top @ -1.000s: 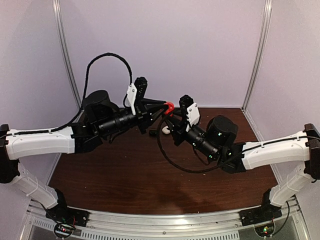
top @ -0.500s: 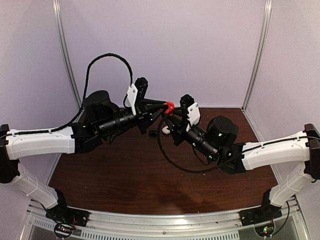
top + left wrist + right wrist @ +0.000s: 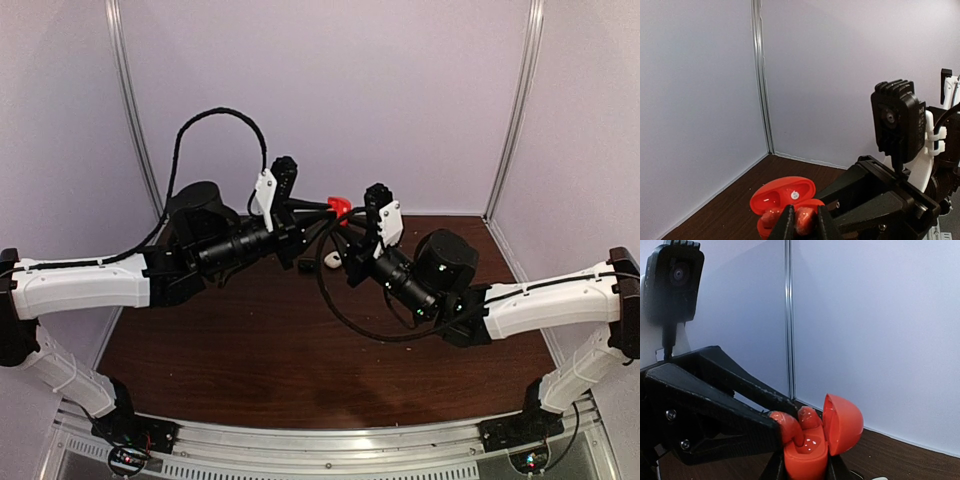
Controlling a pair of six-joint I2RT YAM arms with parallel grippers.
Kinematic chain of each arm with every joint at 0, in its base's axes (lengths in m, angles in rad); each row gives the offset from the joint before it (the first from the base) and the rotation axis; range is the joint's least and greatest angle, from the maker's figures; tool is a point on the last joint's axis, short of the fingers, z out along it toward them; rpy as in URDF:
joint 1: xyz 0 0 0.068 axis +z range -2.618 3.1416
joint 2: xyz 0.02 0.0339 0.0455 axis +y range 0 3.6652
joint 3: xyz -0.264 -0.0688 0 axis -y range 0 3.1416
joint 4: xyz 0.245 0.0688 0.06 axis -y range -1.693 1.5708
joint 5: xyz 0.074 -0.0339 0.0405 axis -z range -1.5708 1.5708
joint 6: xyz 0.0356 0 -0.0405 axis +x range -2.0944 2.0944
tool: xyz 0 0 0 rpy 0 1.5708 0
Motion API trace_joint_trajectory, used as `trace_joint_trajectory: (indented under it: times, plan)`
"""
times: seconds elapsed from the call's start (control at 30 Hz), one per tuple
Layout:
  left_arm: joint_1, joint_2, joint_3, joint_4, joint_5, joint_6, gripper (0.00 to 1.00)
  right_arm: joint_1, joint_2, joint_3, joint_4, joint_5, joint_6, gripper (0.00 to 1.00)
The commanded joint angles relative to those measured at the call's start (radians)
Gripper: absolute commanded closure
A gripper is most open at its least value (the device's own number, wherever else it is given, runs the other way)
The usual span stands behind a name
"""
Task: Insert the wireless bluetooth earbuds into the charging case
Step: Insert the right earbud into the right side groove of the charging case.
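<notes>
Pinching a red earbud (image 3: 804, 220), left jaws sit at the open case (image 3: 807, 452).

Above the table's (image 3: 250, 350) 12 o'clock edge hangs the charging case (image 3: 807, 452) — left gripper (image 3: 331, 208) at its 9 o'clock, right gripper (image 3: 346, 222) at its 5 o'clock — an earbud (image 3: 785, 426) at its mouth.

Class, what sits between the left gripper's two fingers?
A small red plastic earbud, pinched at the open red charging case; the left wrist view shows it.
</notes>
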Motion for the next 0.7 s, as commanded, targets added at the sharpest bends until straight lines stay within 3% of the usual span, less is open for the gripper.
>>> trace_joint_trajectory:
  times: [0.0, 0.27, 0.67]
  plan:
    - [-0.003, 0.012, -0.002, -0.006, -0.021, 0.006, 0.80, 0.005, 0.003, 0.034, 0.043, 0.026, 0.006, 1.00]
    - [-0.003, -0.018, 0.011, -0.059, -0.024, 0.045, 0.58, 0.004, -0.001, 0.015, 0.041, 0.024, 0.010, 1.00]
    - [-0.001, -0.116, -0.033, -0.143, -0.062, 0.058, 0.38, -0.017, -0.028, -0.027, 0.028, -0.053, 0.030, 1.00]
